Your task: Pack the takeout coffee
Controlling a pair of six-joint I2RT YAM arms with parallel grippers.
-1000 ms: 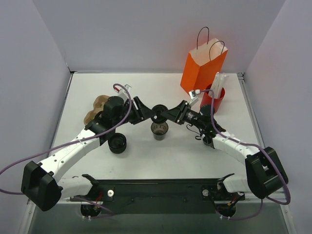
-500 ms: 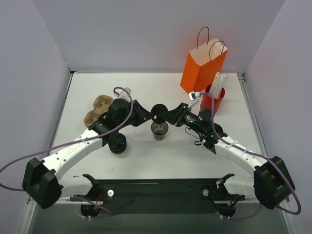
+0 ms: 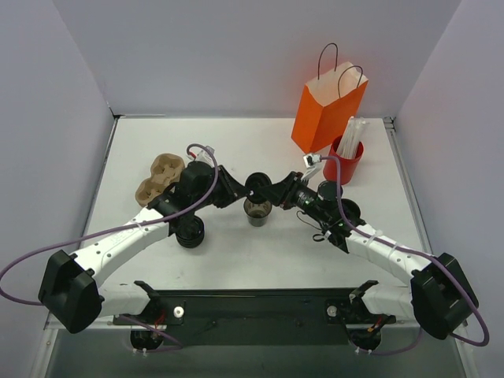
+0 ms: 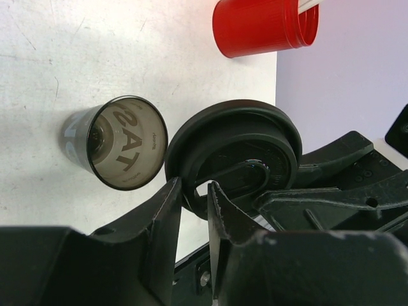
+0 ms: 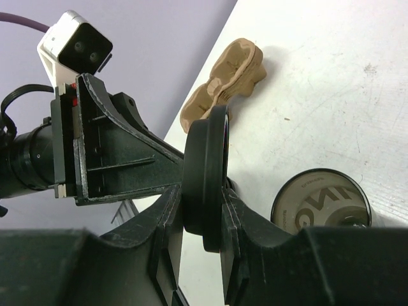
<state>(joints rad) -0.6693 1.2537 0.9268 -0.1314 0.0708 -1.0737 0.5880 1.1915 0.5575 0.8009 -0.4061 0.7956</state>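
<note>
The takeout coffee cup [image 3: 257, 210] stands open-topped mid-table; it also shows in the left wrist view [image 4: 124, 151] and the right wrist view [image 5: 322, 204]. A round black lid [image 3: 256, 184] hangs in the air just behind and above it. My right gripper [image 3: 268, 189] is shut on the lid, its fingers pressed on both faces [image 5: 203, 191]. My left gripper [image 3: 242, 190] comes from the other side and is closing its narrow jaws on the lid's rim [image 4: 194, 191]. The lid [image 4: 236, 153] faces the left wrist camera. The orange paper bag [image 3: 328, 110] stands upright at the back right.
A red cup of white straws [image 3: 344, 160] stands in front of the bag, also in the left wrist view [image 4: 264, 25]. A brown cardboard cup carrier [image 3: 160, 176] lies at the left. A low black ribbed stack [image 3: 190, 231] sits under my left arm. Grey walls enclose the table.
My left gripper has lowered and is closing on the lid's rim. My right arm has barely moved, with the lid held in about the same spot over the cup.
</note>
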